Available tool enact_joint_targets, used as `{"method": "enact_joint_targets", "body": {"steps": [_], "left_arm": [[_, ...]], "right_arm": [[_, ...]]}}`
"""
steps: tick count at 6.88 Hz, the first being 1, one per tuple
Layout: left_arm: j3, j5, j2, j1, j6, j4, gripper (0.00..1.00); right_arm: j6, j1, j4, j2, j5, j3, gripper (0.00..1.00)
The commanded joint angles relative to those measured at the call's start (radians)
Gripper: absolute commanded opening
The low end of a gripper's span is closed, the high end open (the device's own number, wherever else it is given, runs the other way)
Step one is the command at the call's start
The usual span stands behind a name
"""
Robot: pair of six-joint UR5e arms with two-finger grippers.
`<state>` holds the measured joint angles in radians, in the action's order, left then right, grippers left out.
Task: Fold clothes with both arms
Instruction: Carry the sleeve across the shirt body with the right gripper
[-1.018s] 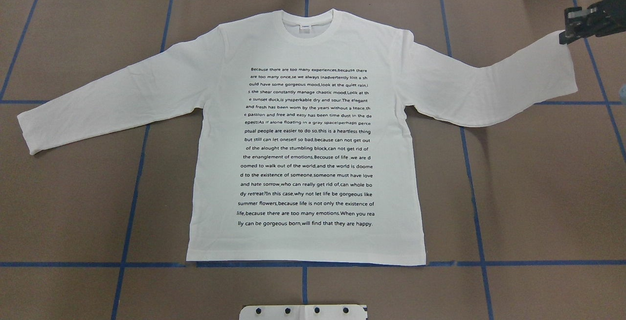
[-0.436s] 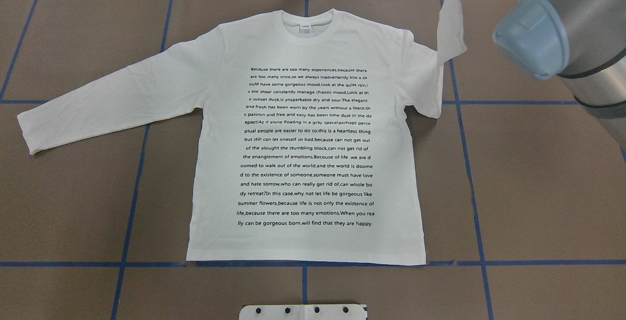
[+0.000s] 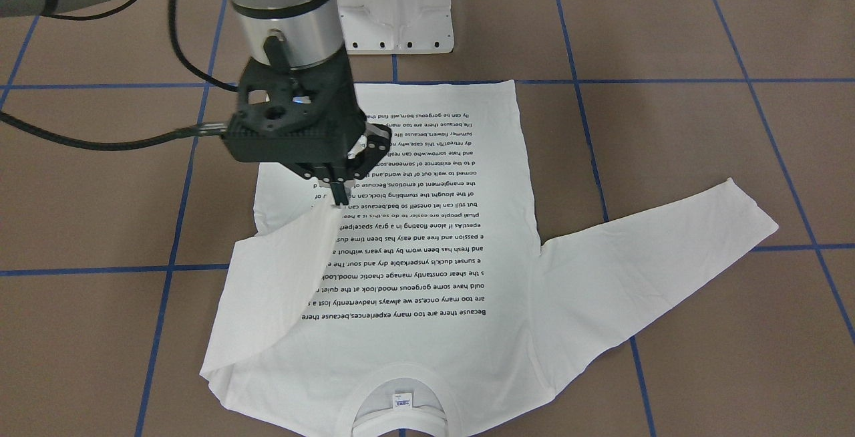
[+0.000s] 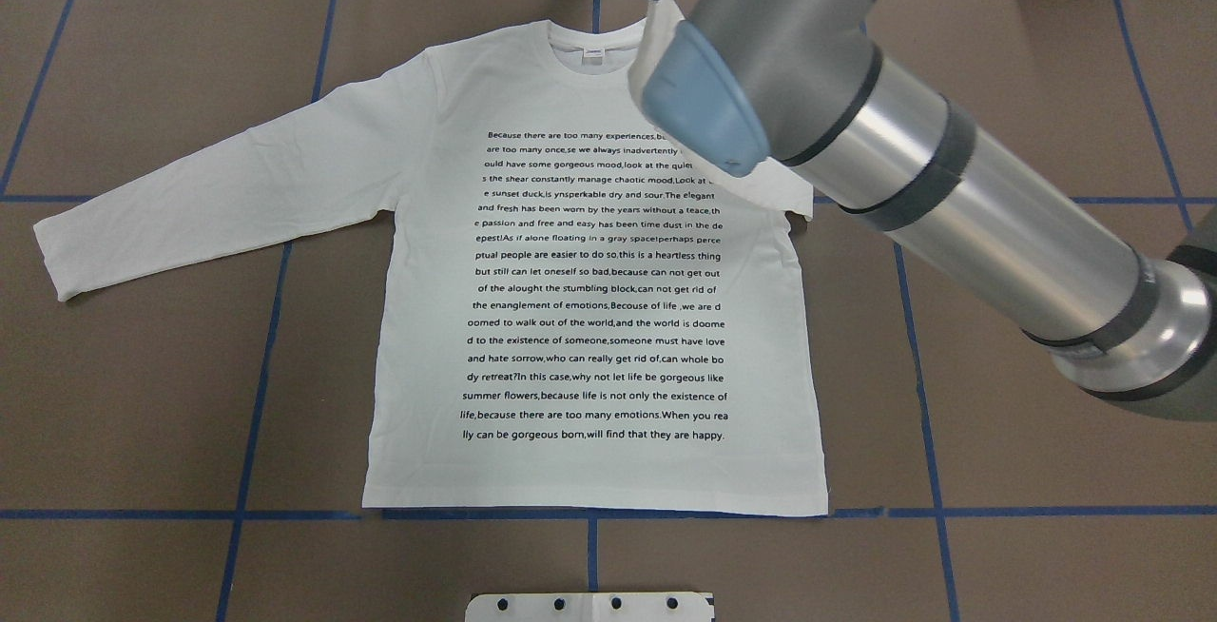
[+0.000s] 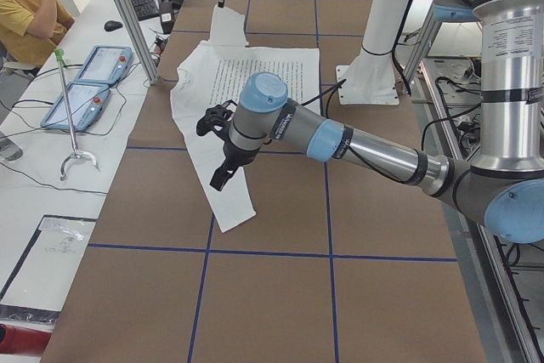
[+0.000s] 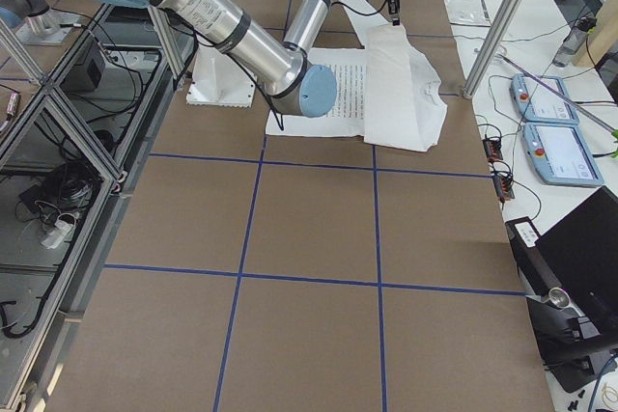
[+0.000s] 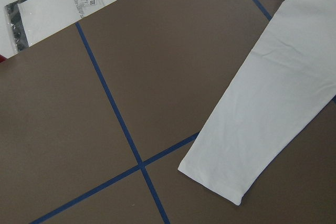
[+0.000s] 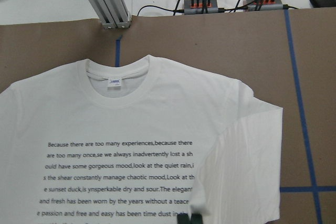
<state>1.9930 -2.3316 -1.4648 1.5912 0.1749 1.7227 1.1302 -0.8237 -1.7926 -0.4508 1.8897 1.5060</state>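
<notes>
One T-shirt [image 4: 589, 318] lies face-up on the brown table [image 4: 1046, 432], its printed text showing and its hem toward the robot. You have two arms and two grippers to account for. The right arm [image 4: 913, 175] reaches across the shirt. The right gripper [image 3: 339, 202] has its fingers pinched on the cuff of the right sleeve [image 3: 280, 283], which it holds raised over the printed chest, so that the sleeve slopes up from the shoulder. The left sleeve [image 4: 219, 184] lies flat, stretched out to the side. One ribbed collar [image 8: 118, 95] and one small neck label [image 8: 115, 82] show.

In the overhead view the right arm covers the shirt's right shoulder and the ends of several text lines, and the top edge cuts the gripper off. The front-facing view crops the collar at its bottom edge. The left arm [image 5: 374, 150] appears only in the left side view, with the left gripper [image 5: 221, 172] near the left cuff. You cannot tell from there how its fingers stand. The left wrist camera shows the cuff but no fingers.
</notes>
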Motion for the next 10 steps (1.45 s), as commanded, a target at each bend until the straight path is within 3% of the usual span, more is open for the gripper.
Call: {"method": "enact_joint_targets", "body": {"steps": [1,3,4,5,6,9,10], "left_arm": [[0.000,0.000,0.006,0.003,0.000,0.000,1.00],[-0.002,0.000,0.007,0.001,0.000,0.000,1.00],[-0.002,0.000,0.006,0.001,0.000,0.000,1.00],[-0.002,0.000,0.007,0.003,0.000,0.000,1.00],[-0.003,0.000,0.007,0.001,-0.003,-0.002,1.00],[-0.008,0.000,0.001,0.000,-0.006,-0.002,1.00],[-0.011,-0.002,-0.006,0.000,-0.003,0.000,1.00]], "right_arm": [[0.115,0.137,0.198,0.185,-0.126,-0.328,0.00],[0.219,0.245,0.303,0.185,-0.326,-0.417,0.00],[0.226,0.251,0.344,0.187,-0.331,-0.450,0.00],[0.279,0.252,0.375,0.211,-0.336,-0.495,0.64],[0.316,0.252,0.375,0.290,-0.359,-0.601,0.99],[0.329,0.242,0.371,0.317,-0.350,-0.619,1.00],[0.316,0.203,0.333,0.314,-0.302,-0.612,1.00]]}}
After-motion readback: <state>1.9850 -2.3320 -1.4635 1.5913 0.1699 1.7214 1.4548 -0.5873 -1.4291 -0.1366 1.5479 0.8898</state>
